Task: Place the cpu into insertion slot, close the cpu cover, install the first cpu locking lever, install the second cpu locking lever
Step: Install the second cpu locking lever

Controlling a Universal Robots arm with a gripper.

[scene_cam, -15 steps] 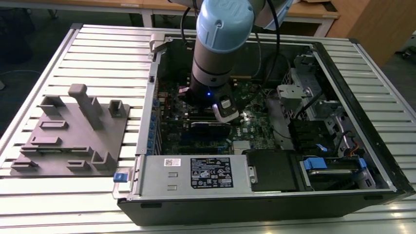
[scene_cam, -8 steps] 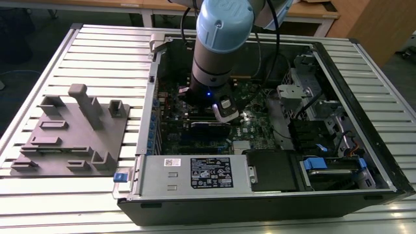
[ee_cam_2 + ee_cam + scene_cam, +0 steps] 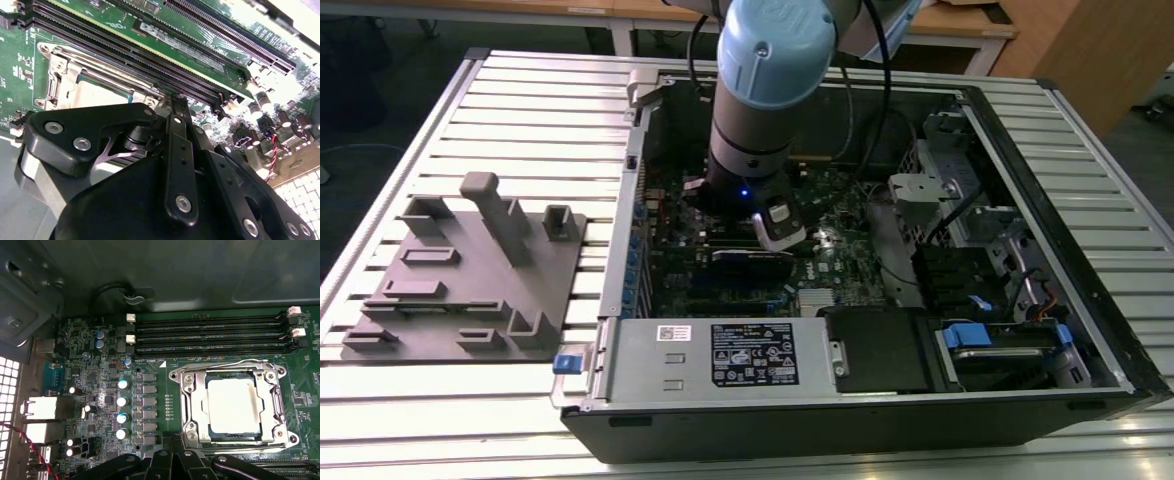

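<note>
One cpu (image 3: 233, 404) already sits in the slot (image 3: 192, 410), w/ the cover (image 3: 235, 371) shut over it, its frame edging the chip on all sides. Fingers (image 3: 172, 460) hover just beside the slot's corner right next to memory slots, carrying nothing; the chip lies ahead and to the right of them in the first wrist view. They're pressed together; in the exterior view the gripper (image 3: 767, 215) hangs low over the board (image 3: 834, 255), mid-case.

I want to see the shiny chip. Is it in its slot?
In. In the first wrist view the cpu lies flat in the insertion slot, with the cpu cover framing it.
</note>
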